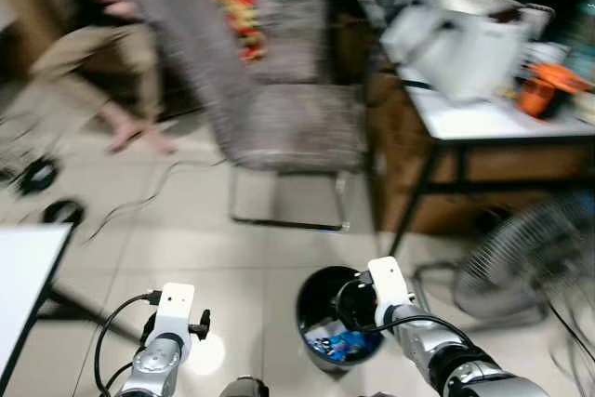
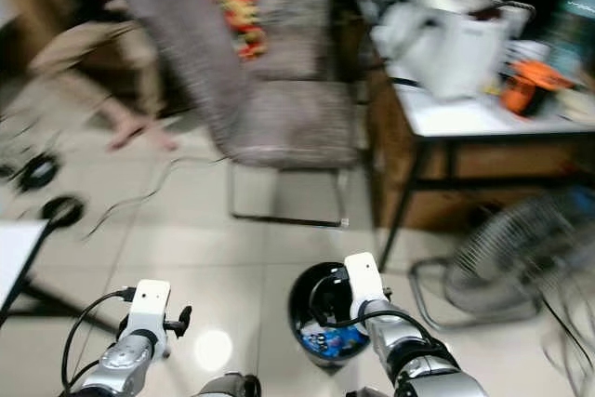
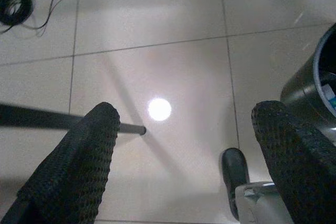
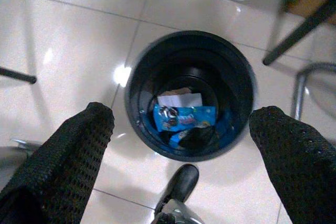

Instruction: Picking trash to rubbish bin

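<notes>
A black round rubbish bin stands on the pale tiled floor, just before me to the right. Inside lie a blue wrapper, a white scrap of paper and some dark pieces. My right gripper hangs straight above the bin's mouth, open, with nothing between its fingers. My left gripper is open too and empty, over bare tiles to the left of the bin. Both silver arms show low in the eye views, the left arm and the right arm.
A grey upholstered chair on a metal frame stands beyond the bin. A table with a white bag and an orange item is at the right, a floor fan beneath it. A person sits far left; cables and a white tabletop lie left.
</notes>
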